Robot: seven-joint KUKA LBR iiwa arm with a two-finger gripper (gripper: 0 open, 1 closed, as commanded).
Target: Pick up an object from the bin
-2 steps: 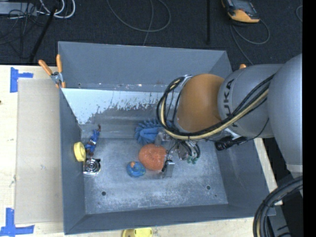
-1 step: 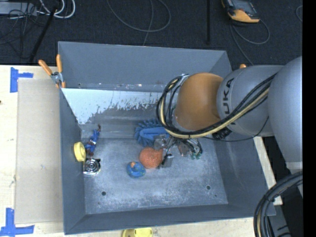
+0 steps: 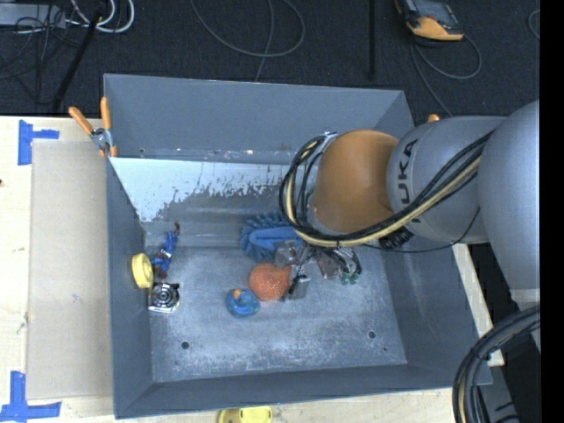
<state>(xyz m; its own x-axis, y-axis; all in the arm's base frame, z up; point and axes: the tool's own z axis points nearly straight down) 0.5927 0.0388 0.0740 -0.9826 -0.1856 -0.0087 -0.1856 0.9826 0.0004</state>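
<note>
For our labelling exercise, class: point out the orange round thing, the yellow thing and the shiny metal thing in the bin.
orange round thing (image 3: pixel 267 282): camera view, on its rounded top.
yellow thing (image 3: pixel 141 270): camera view, on its middle.
shiny metal thing (image 3: pixel 165 298): camera view, on its middle.

Lighting: moderate, even, from overhead.
- bin: pale glare band along the far wall, speckled at its lower edge; bottom evenly lit.
- arm: soft sheen on the orange cover; shadow underneath.
- floor beyond the far edge: dim.
</note>
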